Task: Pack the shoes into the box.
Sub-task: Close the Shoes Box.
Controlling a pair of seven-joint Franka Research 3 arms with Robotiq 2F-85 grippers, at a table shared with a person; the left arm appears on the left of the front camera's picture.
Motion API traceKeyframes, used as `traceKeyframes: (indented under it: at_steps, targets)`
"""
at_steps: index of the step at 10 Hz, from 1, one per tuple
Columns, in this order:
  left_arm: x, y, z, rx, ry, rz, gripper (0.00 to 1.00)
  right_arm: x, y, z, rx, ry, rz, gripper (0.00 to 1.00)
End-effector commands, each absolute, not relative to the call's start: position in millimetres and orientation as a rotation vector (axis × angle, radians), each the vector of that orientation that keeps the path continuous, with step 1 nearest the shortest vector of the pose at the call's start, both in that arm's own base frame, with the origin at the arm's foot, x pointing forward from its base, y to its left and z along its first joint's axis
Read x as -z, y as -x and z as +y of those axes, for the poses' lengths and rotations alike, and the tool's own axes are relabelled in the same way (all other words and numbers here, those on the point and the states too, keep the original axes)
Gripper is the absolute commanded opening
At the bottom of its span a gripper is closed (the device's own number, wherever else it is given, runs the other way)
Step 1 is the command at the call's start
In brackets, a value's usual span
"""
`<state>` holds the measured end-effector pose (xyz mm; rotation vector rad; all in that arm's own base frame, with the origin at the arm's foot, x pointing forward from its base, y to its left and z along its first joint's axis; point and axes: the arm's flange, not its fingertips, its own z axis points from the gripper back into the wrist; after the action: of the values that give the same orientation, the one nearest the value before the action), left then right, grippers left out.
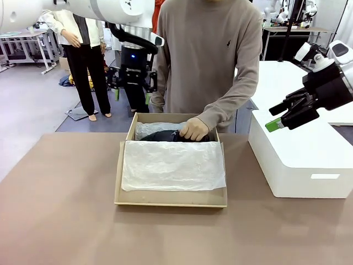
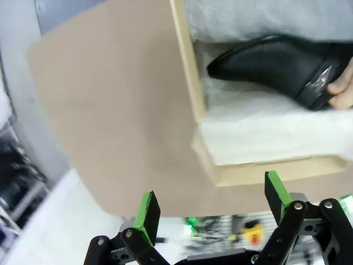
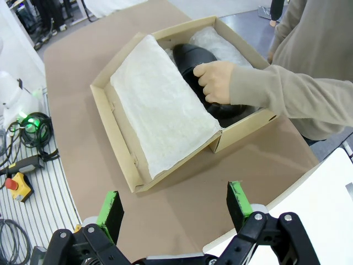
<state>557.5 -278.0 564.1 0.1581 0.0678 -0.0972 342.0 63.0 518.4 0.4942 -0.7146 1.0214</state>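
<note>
**Front view.** The cardboard shoebox (image 1: 118,187) sits mid-table. Its near, shallower half, apparently the opened lid, is covered by a sheet of white tissue paper (image 1: 174,165). In the far, deeper half lies a black dress shoe (image 1: 168,135), its long axis running across the table. The person's hand (image 1: 194,129) rests on the end toward the robot's right. The left gripper (image 1: 132,95) hangs beyond the box's far left corner. The right gripper (image 1: 273,117) hovers over the white block (image 1: 300,160), well apart from the box. Both hold nothing.

**Left wrist view.** The left gripper (image 2: 212,201) has its jaws spread wide and empty above the brown table (image 2: 110,110). The shoe (image 2: 276,63) lies ahead of the jaws and off to one side, inside the box wall (image 2: 187,66). Its pointed toe is the nearer end; the hand (image 2: 342,91) holds the buckle end.

**Right wrist view.** The right gripper (image 3: 174,207) is likewise fully parted and empty. The box (image 3: 118,132) lies ahead, the shoe (image 3: 190,55) in its far half under the hand (image 3: 218,80), toe pointing away from these jaws. Only one shoe can be made out.

**Judgement.** The hand is already on the shoe. Of the two grippers, the left is nearer, at the toe end.
</note>
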Motion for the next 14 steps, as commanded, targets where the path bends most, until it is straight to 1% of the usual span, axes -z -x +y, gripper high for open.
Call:
traceKeyframes:
  at_steps: [1, 3, 7, 8, 9, 10, 11, 14]
  targets:
    - [-576.4, -558.7, -234.4, 0.346, -0.178, 0.070, 1.00, -516.2, -345.8, 63.6, -1.039, -0.519, -0.746, 1.00]
    - [-583.3, -565.6, -192.9, 0.649, -0.124, 0.076, 1.00, -516.2, -345.8, 63.6, -1.039, -0.519, -0.746, 1.00]
    - [-577.9, -581.5, -142.1, 1.064, -0.041, 0.068, 1.00, -516.2, -345.8, 63.6, -1.039, -0.519, -0.746, 1.00]
    - [-576.0, -582.5, -135.5, 1.186, -0.070, 0.070, 1.00, -516.2, -345.8, 63.6, -1.039, -0.519, -0.746, 1.00]
    - [-573.4, -584.0, -134.9, 1.249, -0.071, 0.073, 1.00, -516.2, -345.8, 63.6, -1.039, -0.519, -0.746, 1.00]
    - [-572.9, -587.8, -139.5, 1.140, -0.040, 0.070, 1.00, -516.2, -345.8, 63.6, -1.039, -0.519, -0.746, 1.00]
    - [-578.6, -593.4, -143.0, 1.172, -0.062, 0.078, 1.00, -516.2, -345.8, 63.6, -1.039, -0.519, -0.746, 1.00]
    - [-578.6, -593.4, -143.0, 1.172, -0.062, 0.078, 1.00, -516.2, -345.8, 63.6, -1.039, -0.519, -0.746, 1.00]
